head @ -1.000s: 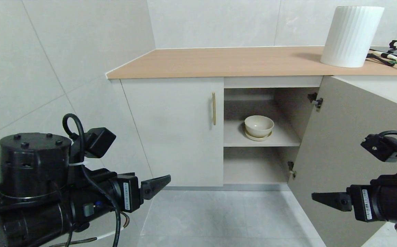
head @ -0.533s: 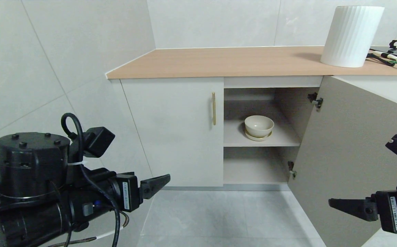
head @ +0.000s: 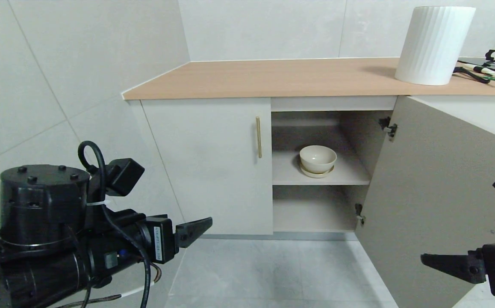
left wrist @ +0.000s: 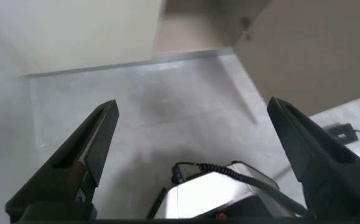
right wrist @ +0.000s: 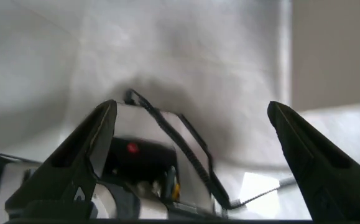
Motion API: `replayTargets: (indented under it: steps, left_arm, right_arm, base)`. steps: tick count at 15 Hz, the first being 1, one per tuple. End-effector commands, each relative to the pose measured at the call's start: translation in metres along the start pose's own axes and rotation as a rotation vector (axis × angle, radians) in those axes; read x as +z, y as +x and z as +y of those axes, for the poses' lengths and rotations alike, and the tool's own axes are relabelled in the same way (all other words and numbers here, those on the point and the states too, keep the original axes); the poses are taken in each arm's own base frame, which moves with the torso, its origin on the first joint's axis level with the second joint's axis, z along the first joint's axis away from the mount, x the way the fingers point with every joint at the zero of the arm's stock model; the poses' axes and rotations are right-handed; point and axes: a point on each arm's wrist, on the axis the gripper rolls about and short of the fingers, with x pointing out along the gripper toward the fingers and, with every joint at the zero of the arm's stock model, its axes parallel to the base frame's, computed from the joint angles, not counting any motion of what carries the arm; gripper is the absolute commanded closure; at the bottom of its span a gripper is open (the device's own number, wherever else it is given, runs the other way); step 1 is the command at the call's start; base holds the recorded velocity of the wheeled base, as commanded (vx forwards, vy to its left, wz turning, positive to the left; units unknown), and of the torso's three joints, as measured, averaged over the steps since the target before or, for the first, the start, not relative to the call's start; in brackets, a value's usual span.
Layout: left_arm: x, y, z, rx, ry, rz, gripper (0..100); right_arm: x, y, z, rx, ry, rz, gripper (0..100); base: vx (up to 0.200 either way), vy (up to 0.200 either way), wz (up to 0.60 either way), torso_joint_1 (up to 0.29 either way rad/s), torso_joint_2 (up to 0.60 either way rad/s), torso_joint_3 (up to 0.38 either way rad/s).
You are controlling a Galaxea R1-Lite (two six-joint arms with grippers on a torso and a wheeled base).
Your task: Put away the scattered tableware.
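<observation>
Left claw (left wrist: pixel 192 106) agape; bowl (head: pixel 318 158) upright, mouth up.

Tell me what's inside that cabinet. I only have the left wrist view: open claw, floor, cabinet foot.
Observer: A cream ceramic bowl stands on a matching cream saucer on the cabinet's upper shelf.
Operator: Doors?
Observer: The grey right-hand door is swung wide open. The grey left-hand door, with a slim brass handle, is shut.
Operator: Right claw?
Observer: The right claw is open and empty, low in front of the open door.
</observation>
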Motion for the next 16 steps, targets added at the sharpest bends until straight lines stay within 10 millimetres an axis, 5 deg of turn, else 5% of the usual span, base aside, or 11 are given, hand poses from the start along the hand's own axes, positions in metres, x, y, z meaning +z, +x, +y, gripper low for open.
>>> replayTargets:
  steps: [1, 10, 13, 16]
  left_arm:
    - [0.0, 0.001, 0.0, 0.001, -0.001, 0.001, 0]
    - [0.0, 0.001, 0.0, 0.0, -0.001, 0.002, 0]
    - [0.0, 0.0, 0.0, 0.0, -0.003, -0.003, 0]
    - [0.001, 0.0, 0.0, -0.001, -0.003, -0.006, 0]
  right_arm:
    - [0.006, -0.002, -0.005, -0.043, 0.02, 0.005, 0]
    - [0.01, -0.027, -0.039, -0.298, 0.012, 0.163, 0]
    - [0.017, -0.015, -0.06, -0.5, 0.069, 0.185, 0]
    - [0.033, 0.019, -0.086, -0.577, 0.162, 0.135, 0]
  base:
    - [0.0, -0.2, 0.0, -0.002, 0.0, 0.007]
    - [0.0, -0.156, 0.0, 0.002, 0.0, 0.003]
    - [0.0, 0.0, 0.0, 0.0, 0.0, 0.0]
    - [0.0, 0.0, 0.0, 0.0, 0.0, 0.0]
